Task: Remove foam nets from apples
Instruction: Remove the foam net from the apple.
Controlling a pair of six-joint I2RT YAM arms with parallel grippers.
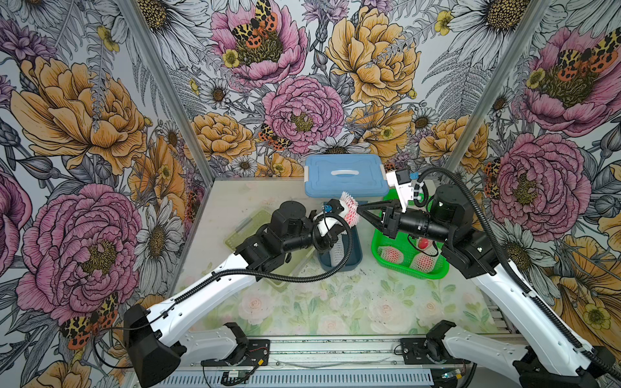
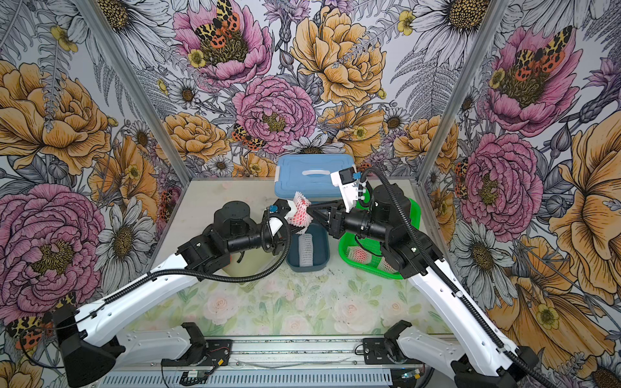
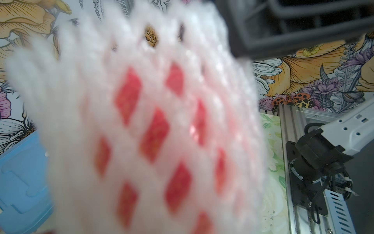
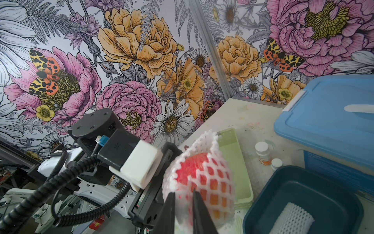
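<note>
An apple (image 4: 194,164) wrapped in a white foam net (image 1: 349,210) (image 2: 300,210) hangs above a dark blue bin (image 1: 339,266). My left gripper (image 1: 346,223) is shut on the net's left side, its fingers mostly hidden by foam. The net fills the left wrist view (image 3: 153,129), red skin showing through its holes. From the right, my right gripper (image 1: 359,211) (image 4: 183,192) is closing on the net's near edge. An empty foam net (image 1: 337,250) (image 4: 293,218) lies in the bin. More netted apples (image 1: 393,255) (image 1: 423,260) sit in the green basket (image 1: 413,272).
A blue lidded box (image 1: 342,174) stands behind the bin. A pale green tray (image 1: 248,228) lies under my left arm. Two white pill bottles (image 4: 262,152) stand between the tray and the box. The green basket is under my right forearm.
</note>
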